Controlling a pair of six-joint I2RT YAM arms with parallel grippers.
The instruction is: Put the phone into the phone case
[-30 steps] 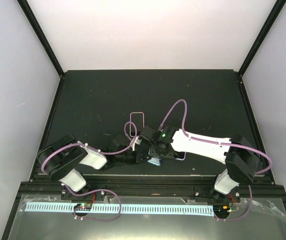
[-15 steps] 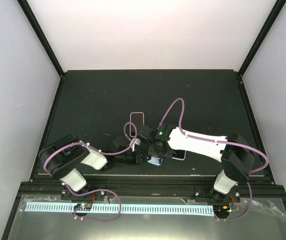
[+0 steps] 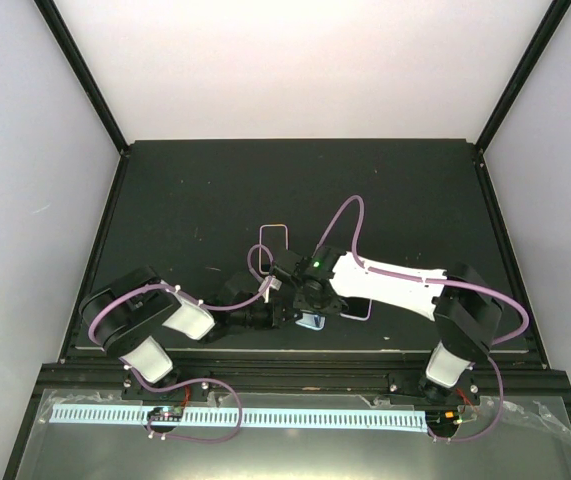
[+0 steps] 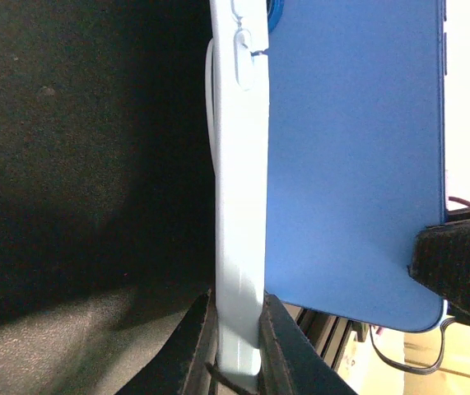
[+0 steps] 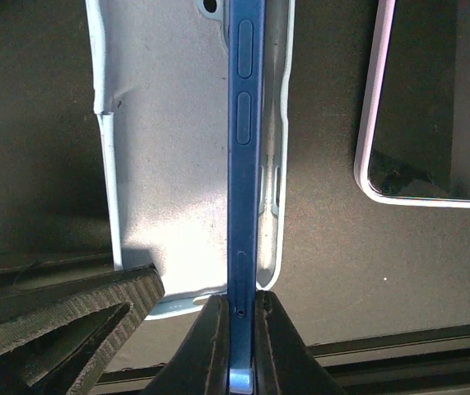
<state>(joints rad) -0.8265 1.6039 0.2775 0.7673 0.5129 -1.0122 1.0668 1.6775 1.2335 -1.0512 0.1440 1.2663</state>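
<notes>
My right gripper (image 5: 240, 329) is shut on the dark blue phone (image 5: 244, 164), holding it on edge. The phone's lower long edge stands inside the pale blue phone case (image 5: 160, 148), near the case's right rim. My left gripper (image 4: 236, 346) is shut on the case's side wall (image 4: 239, 164). The phone's flat blue back (image 4: 350, 164) rises right beside that wall. In the top view both grippers meet near the table's front middle, left (image 3: 283, 315) and right (image 3: 310, 303), with a bit of the case (image 3: 312, 322) showing under them.
A second, pink-rimmed phone (image 5: 432, 107) lies flat on the black mat just right of the pale case. Another thin-rimmed case outline (image 3: 275, 240) lies behind the grippers. The table's front edge rail (image 3: 295, 352) is close below the grippers.
My right arm has swung slightly left, carrying the phone towards the left gripper. The left arm has barely moved.
</notes>
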